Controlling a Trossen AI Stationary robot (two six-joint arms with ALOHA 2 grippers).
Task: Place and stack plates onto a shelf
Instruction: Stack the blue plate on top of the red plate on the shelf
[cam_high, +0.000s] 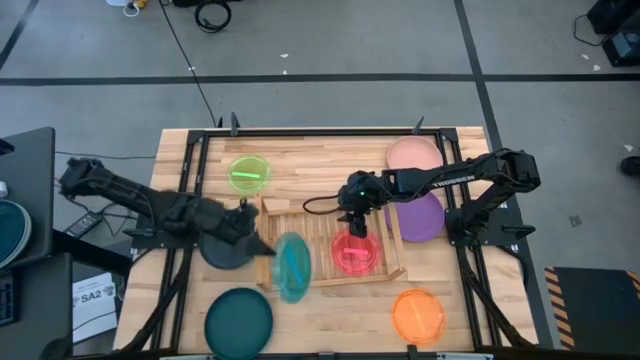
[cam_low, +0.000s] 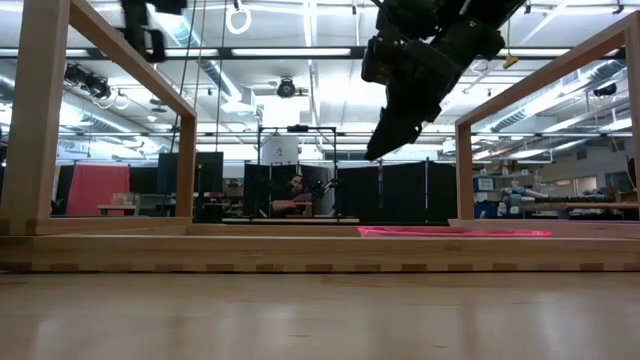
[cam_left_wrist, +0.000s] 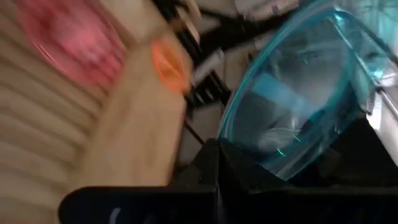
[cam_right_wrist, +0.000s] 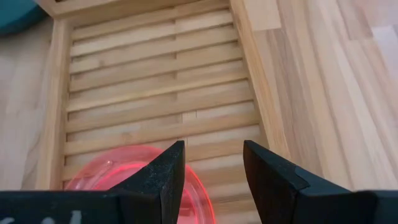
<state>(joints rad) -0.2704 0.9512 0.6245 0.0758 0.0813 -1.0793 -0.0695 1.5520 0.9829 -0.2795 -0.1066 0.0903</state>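
A black cable (cam_high: 190, 65) ran across the grey floor (cam_high: 330, 40) at twelve o'clock from the wooden table (cam_high: 320, 155). A paper sheet (cam_high: 92, 298) lay at eight o'clock beside it. Beyond the table, a seated person (cam_low: 293, 193) was in front of black partitions (cam_low: 400, 190), with a red panel (cam_low: 97, 188) at nine o'clock.

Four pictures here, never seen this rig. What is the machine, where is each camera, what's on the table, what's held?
Two dark robot arms work at a wooden table. One camera looks straight down, one sits at tabletop level, one rides on each wrist. The left gripper is shut on a clear teal plate, tilted at the left edge of the shelf, a slatted wooden tray. The right gripper hangs open above a small pink plate lying in the shelf. Loose on the table: lime green, pale pink, purple, orange, dark teal and dark grey plates.
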